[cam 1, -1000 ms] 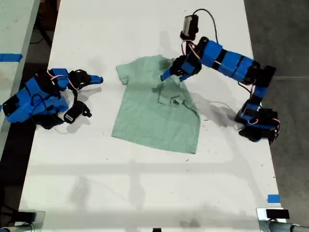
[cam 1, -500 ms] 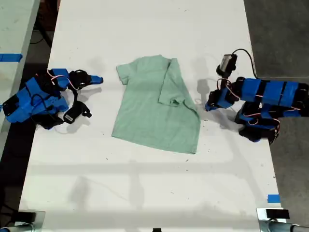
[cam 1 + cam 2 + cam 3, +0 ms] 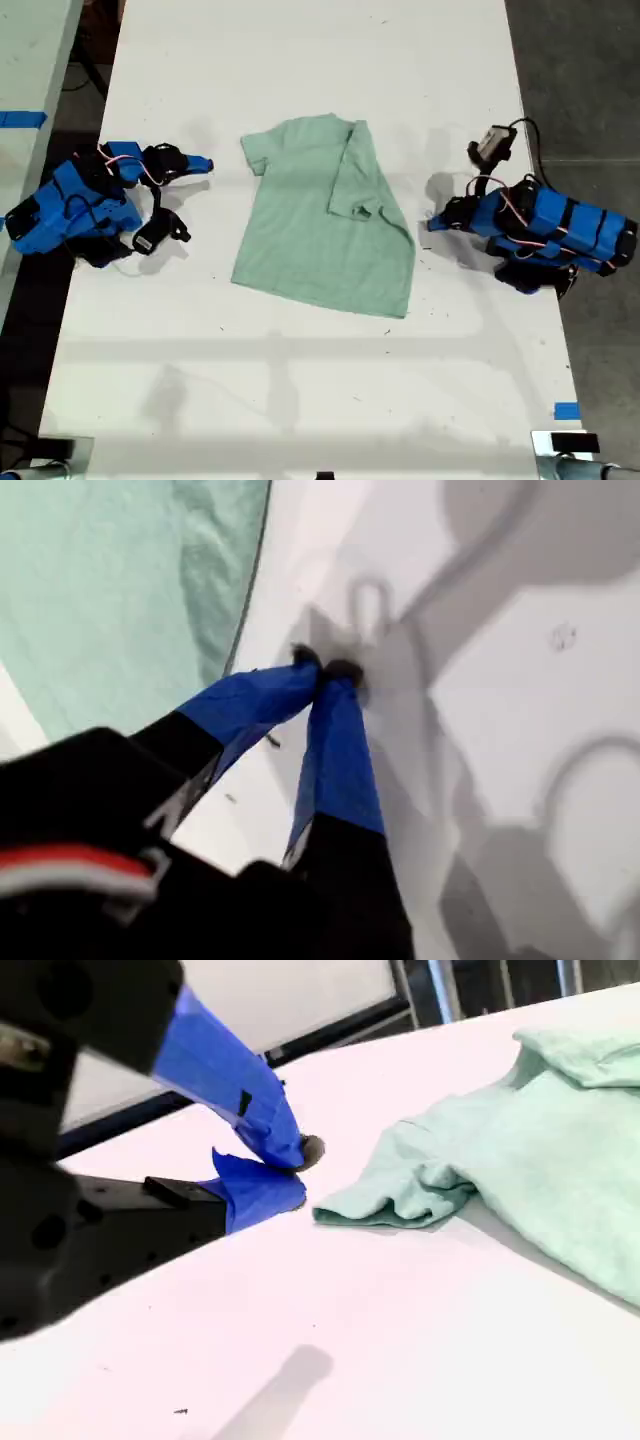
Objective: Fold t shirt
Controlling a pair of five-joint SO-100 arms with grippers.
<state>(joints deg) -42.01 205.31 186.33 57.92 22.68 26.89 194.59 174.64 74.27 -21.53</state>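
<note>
The pale mint-green t shirt (image 3: 300, 230) lies flat on the white table, with its side toward the exterior view's right folded over the middle. My first gripper (image 3: 432, 222) rests low just beyond the shirt's edge on the exterior view's right, apart from the cloth. In the first wrist view its blue fingertips (image 3: 325, 670) meet on bare table, beside the t shirt (image 3: 100, 580). My second gripper (image 3: 205, 163) sits at the exterior view's left, shut and holding nothing (image 3: 298, 1175), a short way from the shirt's sleeve (image 3: 400, 1195).
The white table (image 3: 300, 400) stretches well past the shirt toward the near edge. A blue tape mark (image 3: 566, 411) is stuck near its corner at the exterior view's lower right. Another table with blue tape (image 3: 20, 118) stands at the exterior view's left.
My first arm has let go of the shirt near the collar and drawn back to the exterior view's right, folding down low. The folded flap has stayed in place. My second arm has not moved.
</note>
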